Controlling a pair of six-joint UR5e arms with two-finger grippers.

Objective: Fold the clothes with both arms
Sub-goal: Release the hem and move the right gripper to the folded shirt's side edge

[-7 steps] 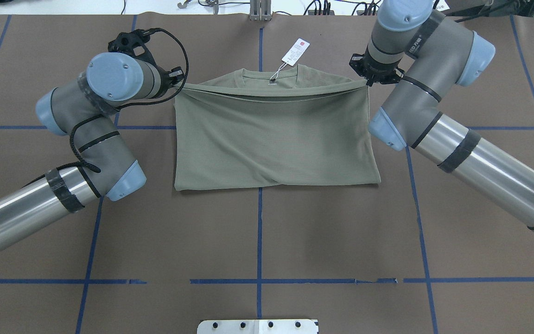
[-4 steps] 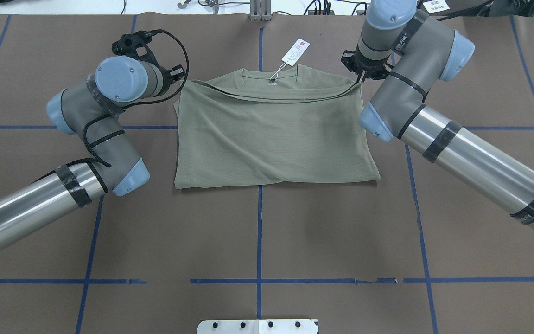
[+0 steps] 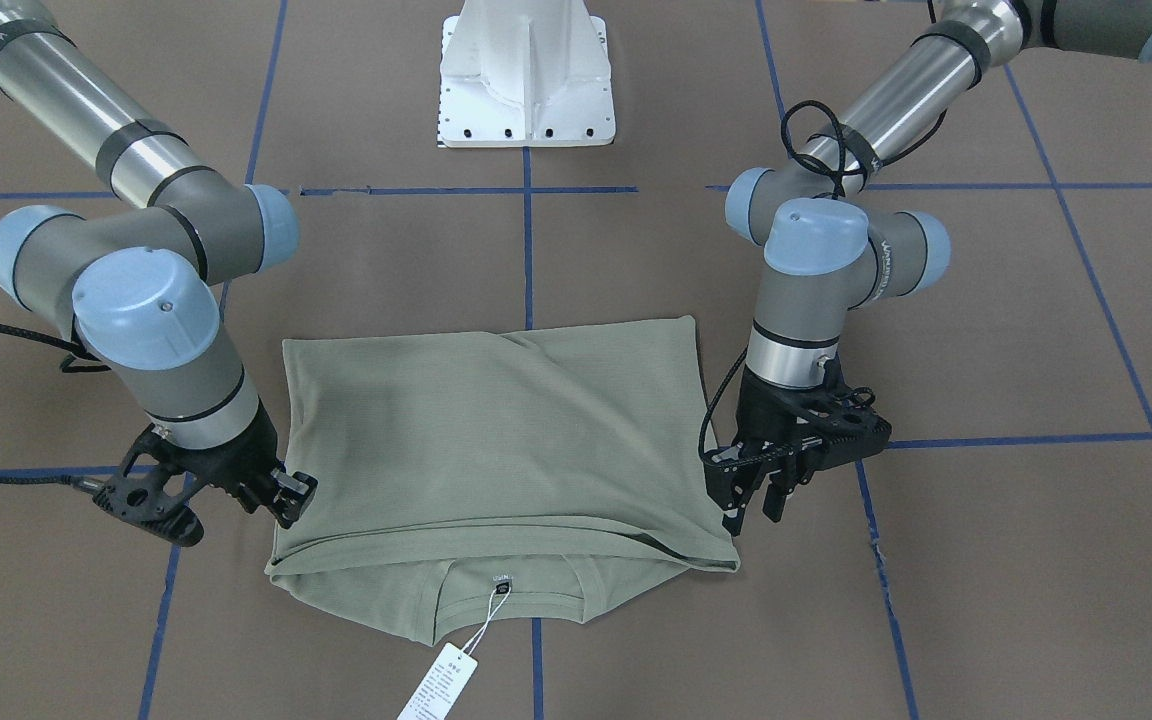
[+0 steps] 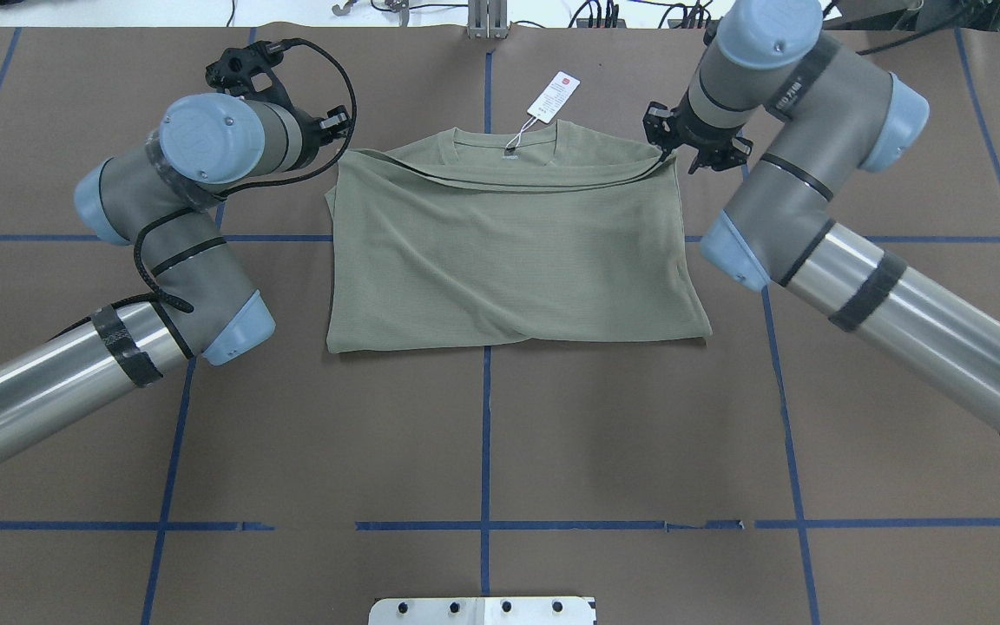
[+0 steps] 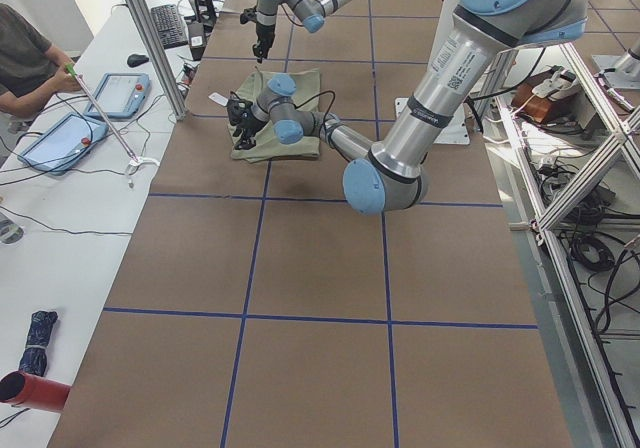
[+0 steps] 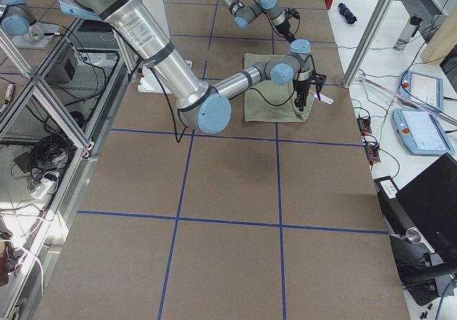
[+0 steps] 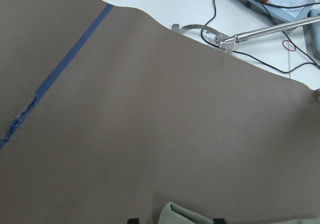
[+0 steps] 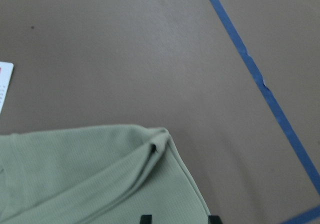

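Observation:
The sage-green shirt [image 4: 509, 252] lies folded in half on the brown table, collar and white hang tag [image 4: 554, 94] at the far edge. It also shows in the front view [image 3: 496, 430]. My left gripper [image 4: 337, 139] hovers at the shirt's far left corner; in the front view [image 3: 754, 505] its fingers stand apart just above the cloth. My right gripper [image 4: 669, 149] hovers at the far right corner, also seen in the front view [image 3: 288, 497]. Both wrist views show spread fingertips with the shirt corner [image 8: 160, 146] lying loose on the table.
The white pedestal base [image 3: 526, 80] stands at the table's near side. Blue tape lines [image 4: 486, 434] cross the brown cover. Tablet-like devices lie on a side bench beyond the far edge; a metal hook tool [image 7: 210, 34] lies there.
The taut upper layer of the shirt came down onto the lower layer and went slack. Both grippers let go of its corners and drew slightly up and outward.

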